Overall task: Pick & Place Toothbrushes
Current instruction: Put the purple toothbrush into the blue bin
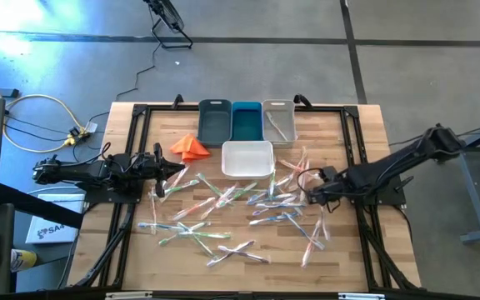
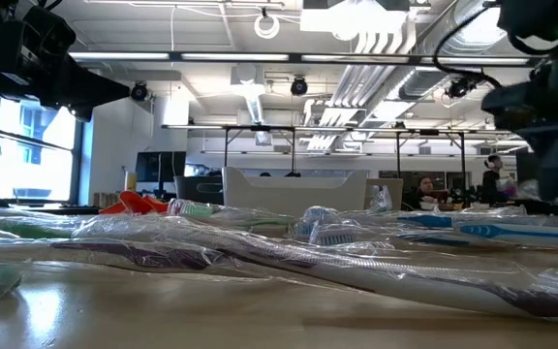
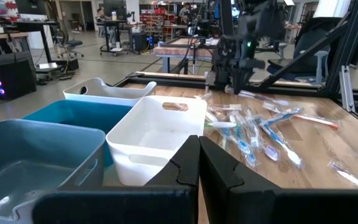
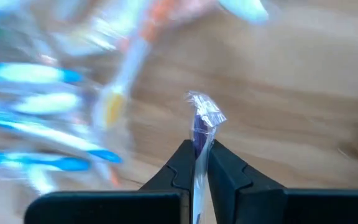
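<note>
High view: toothbrushes (image 1: pixel 223 212) scattered across bench (image 1: pixel 357 133); 1 in the grey bin (image 1: pixel 279 122). Left pincer (image 1: pixel 172 171) clenched, empty, near orange cloth (image 1: pixel 190 147).
Right wrist view: right pincer (image 4: pixel 196 163) grasping a wrapped toothbrush (image 4: pixel 201 121) above the bench.

Wrapped toothbrush (image 4: pixel 199 134) runs hidden between the right fingers (image 4: pixel 222 171).

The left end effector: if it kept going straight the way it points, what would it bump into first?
Probably the white bin. The left end effector, shut and empty, points right at its near wall in the left wrist view, though the gap between them is hard to judge.
</note>
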`<state>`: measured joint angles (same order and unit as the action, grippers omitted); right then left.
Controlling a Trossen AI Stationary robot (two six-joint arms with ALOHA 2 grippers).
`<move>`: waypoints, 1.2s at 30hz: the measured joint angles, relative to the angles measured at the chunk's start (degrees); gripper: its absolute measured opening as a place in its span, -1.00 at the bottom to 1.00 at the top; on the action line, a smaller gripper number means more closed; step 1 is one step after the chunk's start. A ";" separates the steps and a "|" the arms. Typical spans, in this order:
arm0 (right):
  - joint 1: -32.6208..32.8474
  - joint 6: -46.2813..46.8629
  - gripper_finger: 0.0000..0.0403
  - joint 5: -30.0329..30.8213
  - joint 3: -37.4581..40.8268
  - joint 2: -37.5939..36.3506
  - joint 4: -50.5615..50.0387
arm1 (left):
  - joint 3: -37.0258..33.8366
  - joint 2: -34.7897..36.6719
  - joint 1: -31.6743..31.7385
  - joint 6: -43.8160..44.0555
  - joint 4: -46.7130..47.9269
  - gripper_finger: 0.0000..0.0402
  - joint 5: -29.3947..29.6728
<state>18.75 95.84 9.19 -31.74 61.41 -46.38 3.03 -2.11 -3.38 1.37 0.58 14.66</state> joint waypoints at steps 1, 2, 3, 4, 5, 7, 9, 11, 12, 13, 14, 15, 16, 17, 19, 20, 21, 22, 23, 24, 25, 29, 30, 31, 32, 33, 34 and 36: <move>-0.58 -1.10 -0.91 0.42 -0.33 -0.52 -0.05 | 0.00 -0.01 -0.01 0.00 0.00 -1.00 0.01; -1.10 -2.25 -0.91 0.95 -0.68 -0.88 -0.09 | 0.00 0.00 0.00 0.01 0.00 -1.00 0.00; -1.56 -3.51 -0.91 1.67 -1.13 -1.10 -0.19 | 0.00 -0.02 -0.02 0.00 0.00 -1.00 0.00; -2.12 -4.71 -0.91 2.25 -1.44 -1.31 -0.20 | 0.00 -0.02 -0.02 0.00 0.00 -1.00 0.00; -2.63 -5.94 -0.91 2.62 -1.79 -1.47 -0.18 | 0.00 -0.02 -0.02 0.00 0.00 -1.00 0.00; -3.85 -8.50 -0.91 3.73 -2.67 -1.58 -0.14 | 0.00 -0.02 0.00 0.00 0.00 -1.00 0.00; -5.19 -11.26 -0.91 4.50 -3.52 -1.54 -0.14 | 0.00 -0.02 -0.01 0.00 0.00 -1.00 0.00; -6.56 -14.13 -0.91 5.41 -4.62 -1.55 -0.19 | 0.00 -0.01 -0.02 0.00 -0.02 -1.00 0.00; -7.22 -15.58 -0.91 5.73 -5.16 -1.56 -0.07 | 0.00 -0.02 -0.01 0.00 -0.02 -1.00 0.00; -7.89 -17.08 -0.91 5.92 -5.70 -1.56 -0.06 | 0.00 -0.02 -0.02 0.00 -0.02 -1.00 0.00; -8.56 -18.55 -0.91 5.94 -6.24 -1.56 -0.17 | 0.00 -0.02 -0.02 0.00 -0.02 -1.00 0.02; -9.23 -20.20 -0.91 5.92 -6.80 -1.56 -0.21 | 0.00 0.00 -0.02 0.02 -0.02 -1.00 0.00; -9.90 -21.76 -0.91 5.92 -7.47 -1.56 -0.21 | 0.00 -0.01 -0.01 0.00 0.00 -1.00 0.00; -10.56 -23.37 -0.91 5.95 -8.15 -1.56 -0.13 | 0.02 -0.02 -0.02 0.00 0.00 -1.00 0.02; -12.01 -27.08 -0.91 6.38 -9.52 -1.56 -0.14 | 0.02 -0.01 -0.02 0.00 0.11 -1.00 0.01; -12.71 -28.93 -0.91 6.80 -10.23 -1.56 -0.09 | 0.05 -0.02 -0.01 0.00 0.22 -1.00 0.00; -13.44 -30.71 -0.91 7.20 -10.93 -1.56 -0.09 | 0.07 -0.01 -0.01 0.00 0.24 -1.00 0.00; -14.24 -32.56 -0.91 7.57 -11.61 -1.56 -0.09 | 0.07 0.00 0.00 0.00 0.24 -1.00 0.00; -15.10 -34.35 -0.91 7.77 -12.26 -1.56 -0.09 | 0.07 0.00 -0.02 0.00 0.25 -1.00 0.00; -15.99 -36.20 -0.91 7.85 -12.95 -1.56 -0.14 | 0.07 0.00 0.00 0.00 0.26 -1.00 0.00; -16.92 -38.21 -0.91 7.87 -13.64 -1.56 -0.12 | 0.07 0.00 0.00 0.00 0.26 -1.00 0.00; -20.85 -46.21 -0.92 8.35 -15.63 -1.58 2.32 | 0.07 -0.01 -0.01 0.00 0.26 -1.00 0.01; -21.81 -48.48 -0.92 8.86 -15.79 -1.58 4.08 | 0.07 -0.02 -0.01 0.00 0.26 -1.00 0.01; -22.84 -51.00 -0.92 8.96 -15.90 -1.58 5.92 | 0.07 -0.02 0.00 0.00 0.26 -1.00 0.03; -24.01 -53.64 -0.92 8.86 -15.91 -1.58 8.19 | 0.07 -0.02 -0.02 0.00 0.26 -1.00 0.15; -25.20 -56.42 -0.92 8.73 -15.92 -1.58 10.81 | 0.07 -0.01 -0.02 0.00 0.16 -1.00 0.70; -26.29 -59.09 -0.92 8.61 -15.94 -1.58 13.12 | 0.07 0.00 -0.02 0.00 -0.02 -1.00 1.52; -28.81 -64.52 -0.92 8.00 -15.94 -1.55 18.78 | 0.07 -0.02 0.00 0.00 -0.75 -1.00 3.69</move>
<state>-10.07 31.33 17.19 -47.68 59.87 -27.60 3.09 -2.13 -3.38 1.37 -0.17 18.34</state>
